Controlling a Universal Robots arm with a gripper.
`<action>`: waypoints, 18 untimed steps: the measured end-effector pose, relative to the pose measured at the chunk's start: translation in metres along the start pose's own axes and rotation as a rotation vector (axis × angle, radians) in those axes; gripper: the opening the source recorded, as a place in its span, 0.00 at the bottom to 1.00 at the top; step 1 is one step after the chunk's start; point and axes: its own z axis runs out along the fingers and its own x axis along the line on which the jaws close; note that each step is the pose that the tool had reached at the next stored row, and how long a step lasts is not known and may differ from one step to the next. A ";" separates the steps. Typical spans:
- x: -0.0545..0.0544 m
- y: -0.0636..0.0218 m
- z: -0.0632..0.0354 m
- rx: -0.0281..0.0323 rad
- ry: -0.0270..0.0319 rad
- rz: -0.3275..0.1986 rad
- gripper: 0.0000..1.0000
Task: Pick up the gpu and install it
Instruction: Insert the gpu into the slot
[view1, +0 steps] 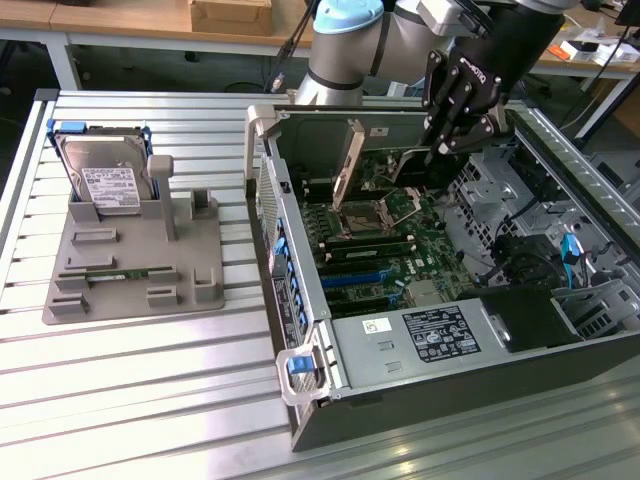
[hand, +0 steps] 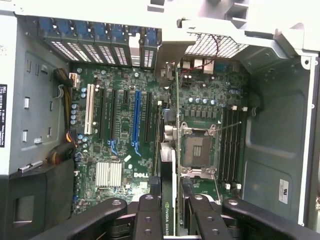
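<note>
Hand (hand: 171, 192) clamped on the gpu (hand: 168, 157), upper right of the exterior view, over the open computer case (view1: 450, 400). Card is carried on edge, its long side running along the motherboard (hand: 120, 150) slots, likely so the connector meets a slot squarely. It hangs between the blue slot (hand: 136, 120) and the CPU socket (hand: 196, 150), seemingly not seated. Gpu: slim, black, NVIDIA label near the grip, silver bracket toward the case's rear wall. Hard drive (view1: 100, 180) stands in a grey tray (view1: 130, 300) on the desk (view1: 150, 400), exterior view's left.
</note>
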 end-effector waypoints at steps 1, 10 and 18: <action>0.000 0.0000 0.0004 0.0000 0.0001 0.000 0.26; 0.001 -0.0004 0.0079 0.0000 0.0000 0.000 0.26; 0.001 -0.0006 0.0112 0.0000 0.0001 0.000 0.26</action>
